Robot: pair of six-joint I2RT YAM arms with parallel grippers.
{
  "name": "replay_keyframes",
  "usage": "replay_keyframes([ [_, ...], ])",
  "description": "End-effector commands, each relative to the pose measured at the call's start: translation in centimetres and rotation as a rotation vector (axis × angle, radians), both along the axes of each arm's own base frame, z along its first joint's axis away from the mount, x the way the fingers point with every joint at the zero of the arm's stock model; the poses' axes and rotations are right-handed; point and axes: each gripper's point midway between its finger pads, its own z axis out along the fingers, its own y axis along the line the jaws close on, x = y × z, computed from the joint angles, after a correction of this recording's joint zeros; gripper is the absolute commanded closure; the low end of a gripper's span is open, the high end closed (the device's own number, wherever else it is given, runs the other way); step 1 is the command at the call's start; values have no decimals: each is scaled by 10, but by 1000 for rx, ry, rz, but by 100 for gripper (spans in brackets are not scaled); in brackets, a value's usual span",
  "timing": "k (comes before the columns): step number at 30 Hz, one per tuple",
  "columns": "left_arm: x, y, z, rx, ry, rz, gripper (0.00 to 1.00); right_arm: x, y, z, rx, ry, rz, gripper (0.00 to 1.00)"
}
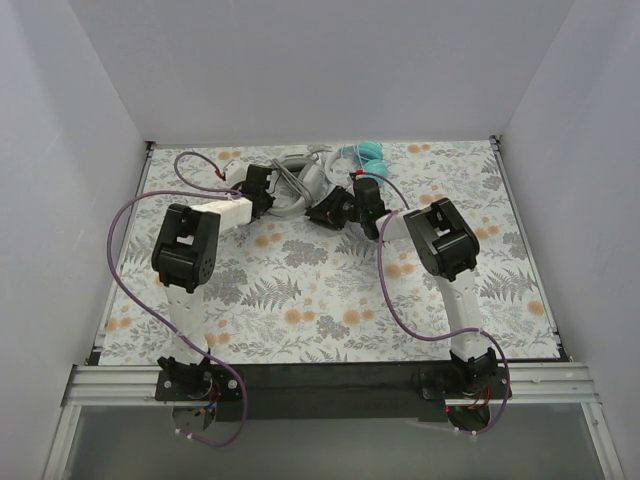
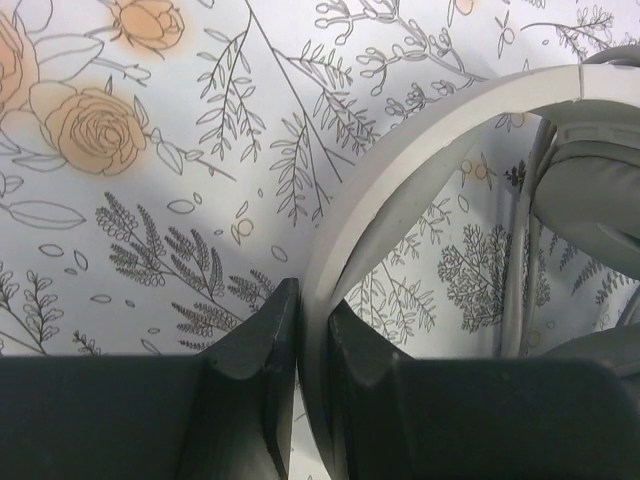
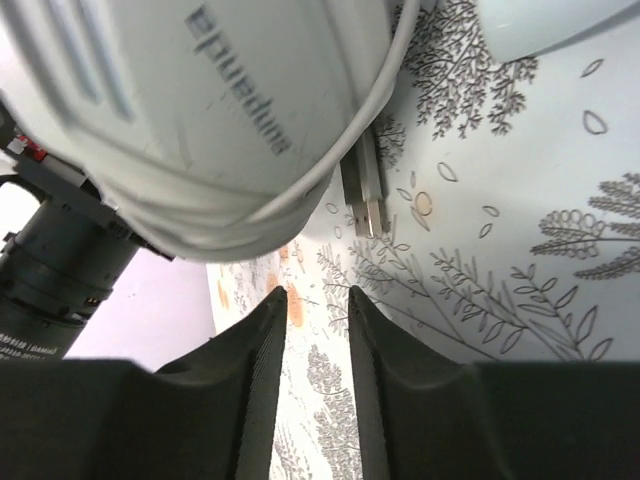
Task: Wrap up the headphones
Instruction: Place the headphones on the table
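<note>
1. Near edge: black mounting rail [image 1: 330, 378] carrying both arm bases, with thick purple robot cables [image 1: 385, 285] looping out over the floral-printed tablecloth [image 1: 300, 300].
2. Beyond mid-table, left of centre: left gripper [image 2: 312, 305], pinched tight on the pale curved headband [image 2: 400, 170] of the white-grey over-ear headphones [image 1: 297, 178], with the band squeezed edge-on between the black fingers [image 2: 250, 360].
3. From that grip, in the left wrist view: band arching up and to the right toward a grey padded ear cushion [image 2: 590, 190].
4. Just right of there: right gripper [image 3: 318, 300], jaws a narrow slot apart, gripping nothing, with only printed cloth in the gap.
5. Just past those fingertips: smooth white-grey ear cup shell [image 3: 200, 100] with dark lettering turned to the right wrist camera, a thin pale cable [image 3: 385, 110] lying round its rim, and a flat grey metal piece [image 3: 365, 195] poking out underneath.
6. Far middle of the table, seen from above: white-grey pair lying between the two grippers, long axis roughly diagonal, near left to far right. Cannot tell from there which way the cups face.
7. Farthest, close to the far wall and just right of the white-grey pair: teal-cupped headphones [image 1: 368, 152]. Cannot tell whether touching the other pair.
</note>
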Motion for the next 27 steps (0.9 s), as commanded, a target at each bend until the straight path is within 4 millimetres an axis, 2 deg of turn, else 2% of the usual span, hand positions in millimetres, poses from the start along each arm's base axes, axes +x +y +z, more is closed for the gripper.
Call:
replay_keyframes([
  [1,13,11,9,39,-41,48,100,0,-1,32,22,-57,8,61],
  [2,13,11,9,43,-41,46,100,-2,-2,32,20,-56,8,57],
  [8,17,12,3,71,-29,39,100,-11,-8,45,14,-81,10,52],
  [9,19,12,5,77,-32,39,100,-15,-10,42,7,-74,10,52],
  [11,21,13,3,96,-27,31,100,-19,-13,52,7,-94,12,51],
  [12,22,14,-1,106,-20,32,100,-24,-16,48,-1,-87,14,51],
  [13,26,14,0,110,-25,31,100,-27,-17,58,4,-105,17,51],
  [14,27,14,-2,120,-22,25,100,-31,-19,58,0,-108,22,50],
  [15,26,15,-11,134,-2,25,100,-33,-21,71,6,-134,24,50],
  [17,34,14,-9,139,-11,22,100,-45,-29,65,-25,-135,30,47],
  [18,34,15,-18,148,8,20,100,-49,-31,67,-32,-146,33,47],
  [21,43,14,-17,147,4,29,100,-66,-45,70,-71,-169,47,46],
  [22,44,15,-23,156,14,30,100,-70,-50,84,-71,-205,44,45],
  [23,49,14,-19,157,2,30,100,-78,-57,77,-93,-189,46,44],
  [24,50,16,-20,159,6,37,100,-81,-61,79,-115,-218,59,43],
  [25,52,15,-20,159,7,35,100,-84,-66,93,-114,-253,58,43],
  [26,54,18,-21,168,7,40,100,-91,-75,86,-142,-233,53,43],
  [27,57,18,-18,167,-2,43,100,-93,-80,88,-157,-258,58,42],
])
